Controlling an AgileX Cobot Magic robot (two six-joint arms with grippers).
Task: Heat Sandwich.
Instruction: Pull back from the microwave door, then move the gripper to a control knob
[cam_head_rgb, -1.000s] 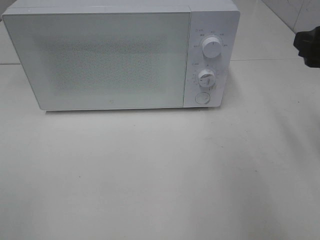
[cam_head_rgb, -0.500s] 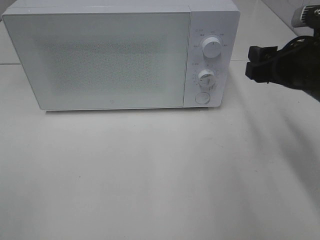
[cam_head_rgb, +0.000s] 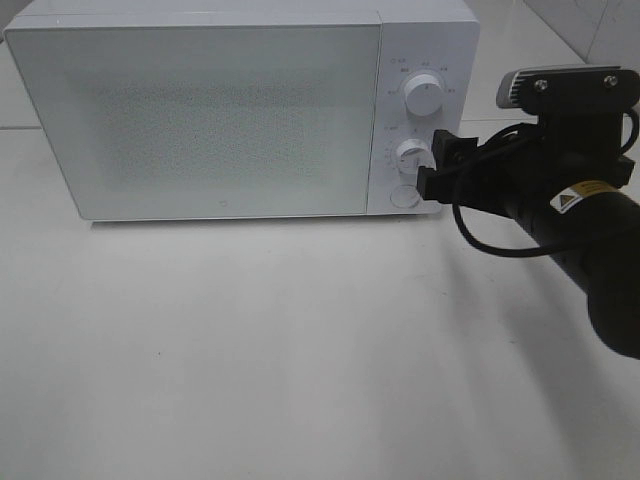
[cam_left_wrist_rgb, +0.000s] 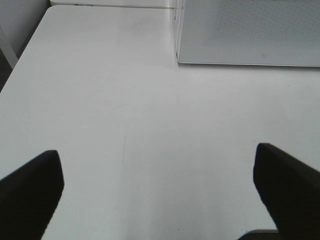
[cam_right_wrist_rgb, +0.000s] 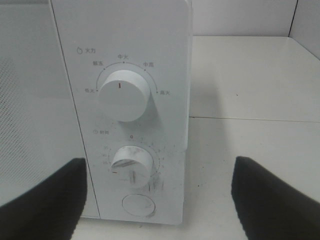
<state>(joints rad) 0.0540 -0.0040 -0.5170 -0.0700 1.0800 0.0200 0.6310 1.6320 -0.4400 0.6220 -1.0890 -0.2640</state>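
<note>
A white microwave (cam_head_rgb: 230, 110) sits on the pale worktop (cam_head_rgb: 300, 350); its big door (cam_head_rgb: 195, 120) is shut and looks frosted, so the inside is hidden. On the right side of the microwave's front there is a top knob (cam_head_rgb: 424, 96), a lower knob (cam_head_rgb: 412, 156) under it, and a round button (cam_head_rgb: 404, 195) at the bottom.

The right gripper (cam_head_rgb: 434, 168) is at the microwave's right front corner, just beside the lower knob and the round button; its two black fingers are spread wide and hold nothing; I cannot tell if a fingertip touches the microwave. In the right wrist view both knobs and the button show between the two fingers.

The left gripper (cam_left_wrist_rgb: 160, 185) hangs over bare worktop in front of the microwave, out past its left front corner; its fingers are spread very wide and nothing is between them; it is not in the high view.

The sandwich does not show in any view, so I cannot tell where it is.
</note>
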